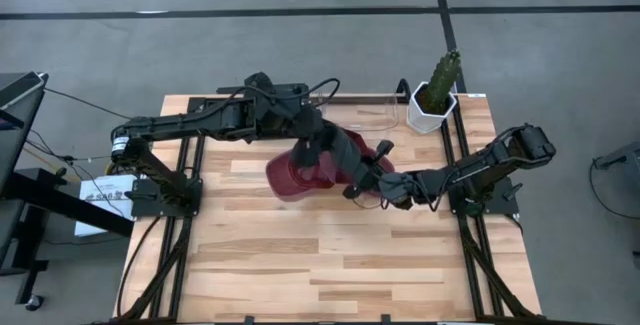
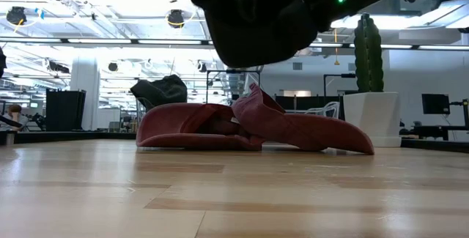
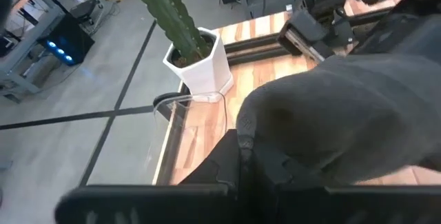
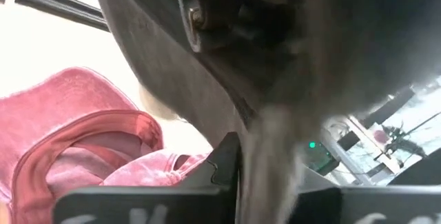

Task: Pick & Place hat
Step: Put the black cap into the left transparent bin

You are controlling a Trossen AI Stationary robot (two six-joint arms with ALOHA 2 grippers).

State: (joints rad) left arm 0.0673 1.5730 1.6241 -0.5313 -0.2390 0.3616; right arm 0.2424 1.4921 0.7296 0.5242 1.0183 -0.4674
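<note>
A wooden table [image 1: 330, 265] carries red caps lying at its centre, a white pot with a tall green cactus [image 1: 437, 90] at the far right corner, and a clear stand [image 1: 365, 113] just beside the pot. Above the caps, held clear of the tabletop, a dark hat [image 2: 256, 18] hangs between the two arms and hides part of the caps from overhead. The left gripper [image 1: 325, 126], reaching from the far left across the middle, is clamped on the hat, while the right gripper [image 1: 385, 187], stretched in low from the right, meets the same hat with fingers nearly closed on its cloth.
</note>
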